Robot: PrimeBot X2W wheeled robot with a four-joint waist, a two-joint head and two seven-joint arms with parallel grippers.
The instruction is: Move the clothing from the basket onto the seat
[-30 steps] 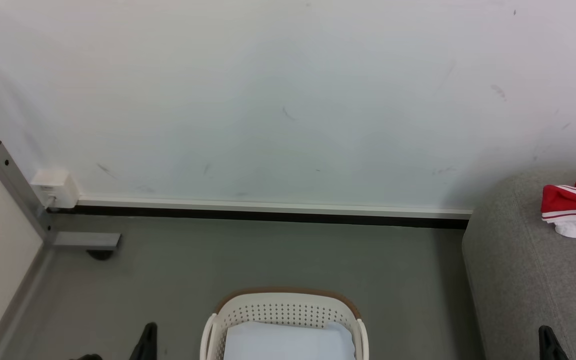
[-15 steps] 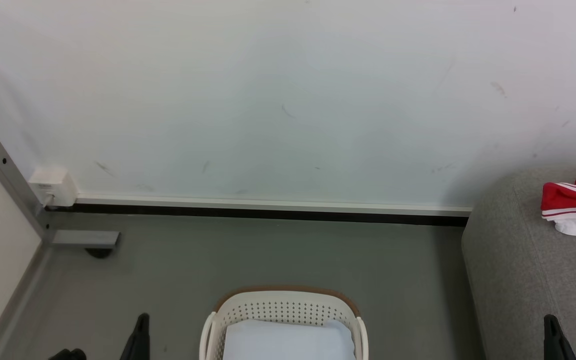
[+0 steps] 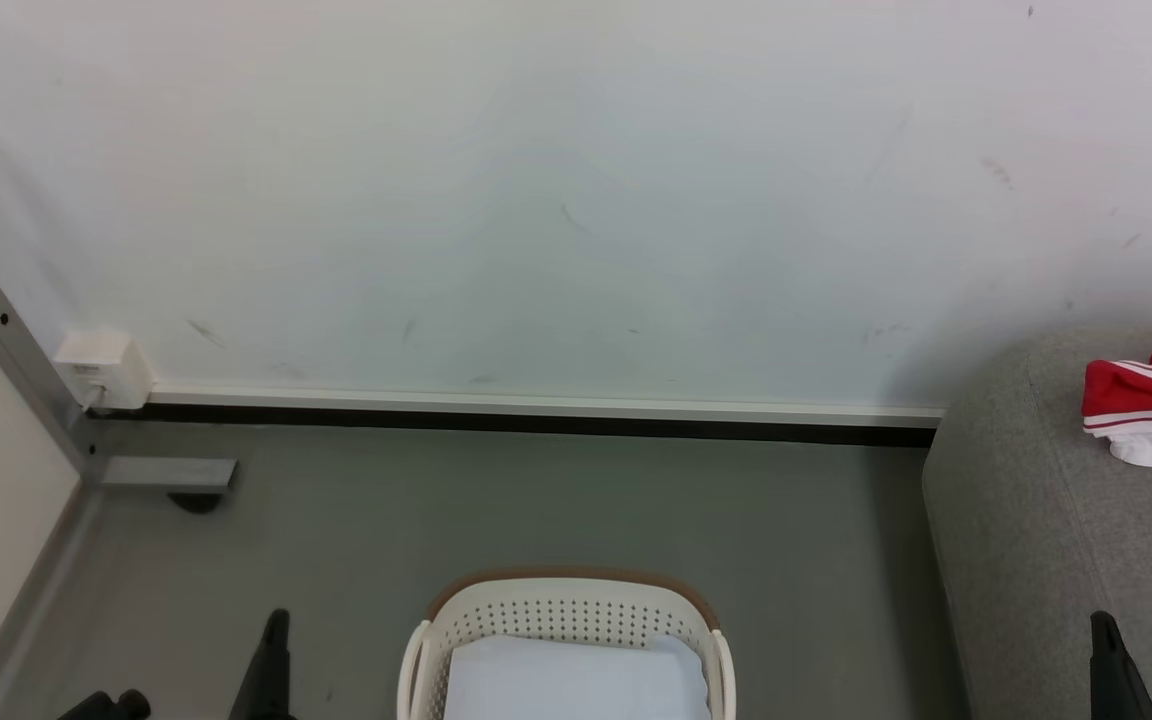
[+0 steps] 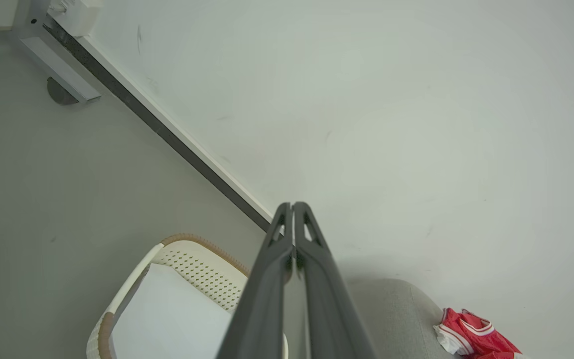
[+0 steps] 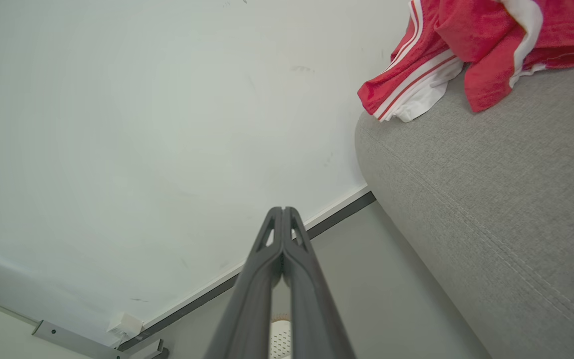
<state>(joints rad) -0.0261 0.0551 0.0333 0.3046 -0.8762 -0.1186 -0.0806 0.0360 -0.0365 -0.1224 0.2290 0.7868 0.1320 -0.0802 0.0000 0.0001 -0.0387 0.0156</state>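
The left end effector (image 4: 293, 207) has its two dark fingers pressed together tip to tip, with nothing between them. In the head view it rises from the lower left edge, over the grey floor (image 3: 536, 500) just left of the basket (image 3: 576, 581). The right end effector (image 5: 283, 210) is likewise closed and empty. In the head view its tip shows at the lower right, in front of the seat (image 3: 1026, 540).

The clothing (image 5: 466, 45) lies crumpled on the seat, at the end near the wall (image 3: 536, 200). It is red with white stripes, and a white panel reaches toward the seat's rounded edge. Both end effectors are well apart from it.

The basket stands on the floor between the two end effectors, left of the seat and apart from it. A pale cloth (image 3: 576, 685) lies flat inside it. A dark skirting strip (image 3: 536, 427) runs along the foot of the wall, and a grey metal frame (image 3: 16, 350) stands in the far left corner.
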